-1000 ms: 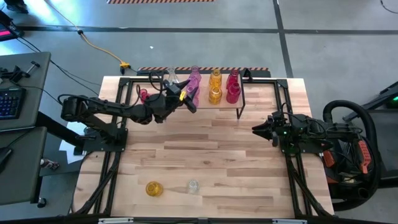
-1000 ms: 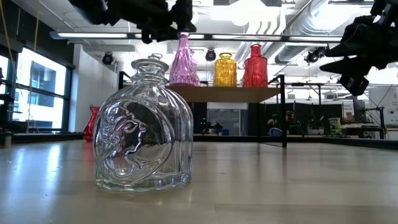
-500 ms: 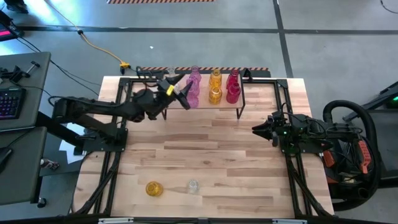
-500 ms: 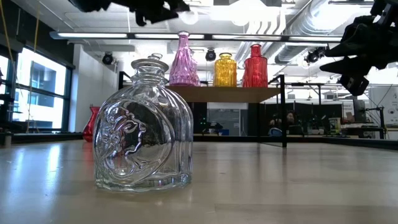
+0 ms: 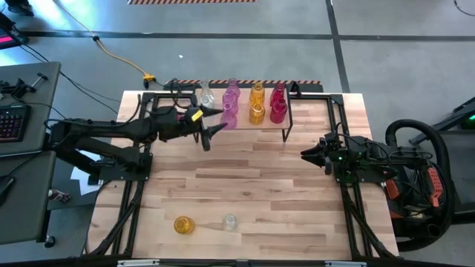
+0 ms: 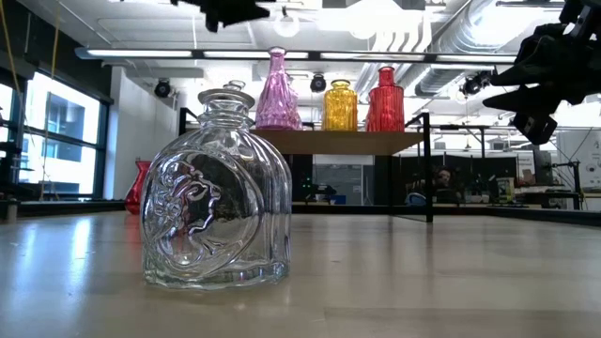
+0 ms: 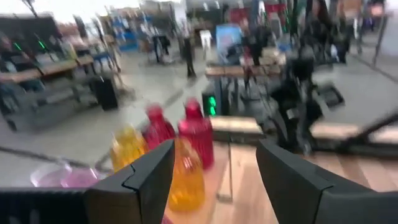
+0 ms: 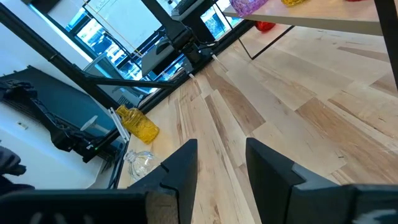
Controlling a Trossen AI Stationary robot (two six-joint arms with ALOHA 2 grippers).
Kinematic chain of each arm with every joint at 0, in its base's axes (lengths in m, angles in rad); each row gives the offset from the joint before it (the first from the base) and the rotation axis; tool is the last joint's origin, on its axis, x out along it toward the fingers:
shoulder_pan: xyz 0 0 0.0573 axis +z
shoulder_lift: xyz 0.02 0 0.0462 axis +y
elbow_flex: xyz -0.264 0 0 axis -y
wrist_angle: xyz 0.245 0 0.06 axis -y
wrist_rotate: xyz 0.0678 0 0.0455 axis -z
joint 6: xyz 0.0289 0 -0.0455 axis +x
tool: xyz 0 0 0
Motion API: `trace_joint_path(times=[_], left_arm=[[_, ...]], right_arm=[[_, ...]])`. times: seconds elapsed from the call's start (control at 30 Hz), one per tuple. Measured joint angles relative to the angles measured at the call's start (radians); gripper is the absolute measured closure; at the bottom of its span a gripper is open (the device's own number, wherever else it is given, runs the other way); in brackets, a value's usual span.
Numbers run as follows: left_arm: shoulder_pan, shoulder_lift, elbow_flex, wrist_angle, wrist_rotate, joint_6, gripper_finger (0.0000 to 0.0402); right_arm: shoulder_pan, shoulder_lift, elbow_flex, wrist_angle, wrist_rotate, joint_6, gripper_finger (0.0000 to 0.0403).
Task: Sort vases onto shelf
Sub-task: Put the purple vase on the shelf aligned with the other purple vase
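Butcher-block tabletop (image 5: 245, 193): shelf (image 5: 245, 122) at far edge carries sorted vases (image 5: 256, 104). Left gripper (image 5: 204, 135), jaws apart and empty, hangs beside shelf's left end. Amber vase (image 5: 182, 225) and clear vase (image 5: 230, 222) wait well apart from shelf. Right gripper (image 5: 306, 154) parked, partly parted, empty.

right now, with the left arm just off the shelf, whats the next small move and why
Probably swing the left pincer toward the table's near edge. It is open and holds nothing, and the shelf already carries clear, pink, yellow and red vases. A yellow vase and a clear vase still stand down there, unsorted, and both lie on the left arm's side. The right pincer waits at the table's right.
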Motion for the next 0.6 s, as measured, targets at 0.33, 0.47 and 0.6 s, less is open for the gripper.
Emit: trace_joint_path(times=[0.33,0.47,0.6], left_arm=[[-0.003,0.057,-0.105,0.013,0.059,-0.107,0.0184],[-0.002,0.109,-0.132,0.028,0.076,-0.121,0.0184],[0.006,0.165,-0.131,0.057,0.08,-0.148,0.0184]], right_arm=[[0.0,0.0,0.0,0.0,0.0,0.0,0.0285],[0.0,0.0,0.0,0.0,0.0,0.0,0.0285],[0.0,0.0,0.0,0.0,0.0,0.0,0.0285]])
